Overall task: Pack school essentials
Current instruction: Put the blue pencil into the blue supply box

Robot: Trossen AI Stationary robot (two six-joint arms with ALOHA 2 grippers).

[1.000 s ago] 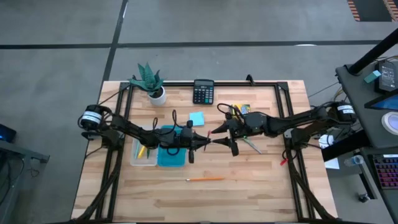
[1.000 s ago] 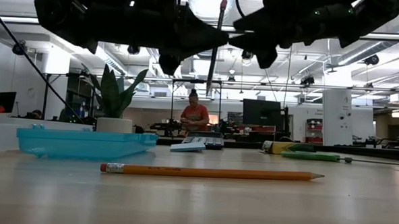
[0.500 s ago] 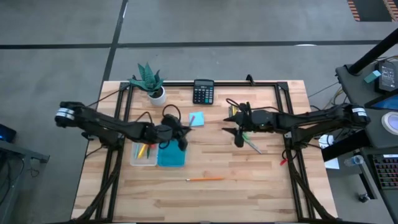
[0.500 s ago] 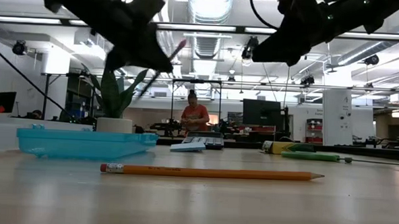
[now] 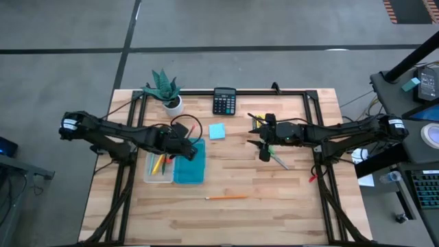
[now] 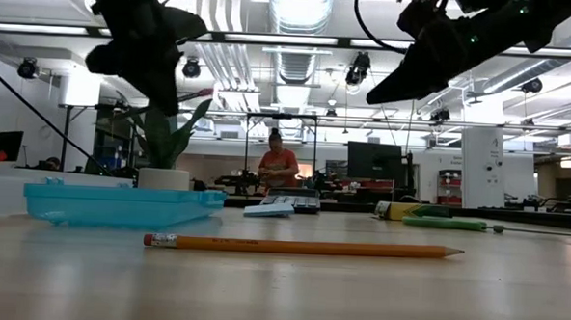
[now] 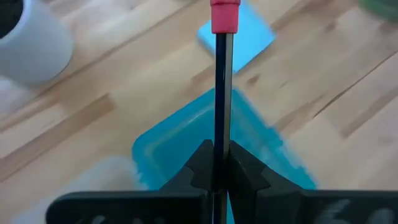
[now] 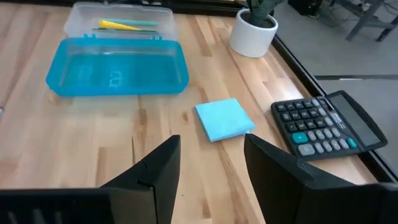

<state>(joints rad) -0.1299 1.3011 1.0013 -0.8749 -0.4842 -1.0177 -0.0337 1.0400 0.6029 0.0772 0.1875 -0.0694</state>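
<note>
Left gripper [image 7: 217, 163] clamped on pencil [image 7: 222, 93], now swung back above teal lid [image 7: 205, 134]; drop into box next. Right gripper [image 8: 211, 165] retreated, fingers apart, empty.

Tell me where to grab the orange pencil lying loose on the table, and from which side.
Take the orange pencil at mid-shaft, coming straight down from above. It lies flat on bare wood, with nothing beside it, so set the fingers across its length. The open right pincer is empty.
</note>
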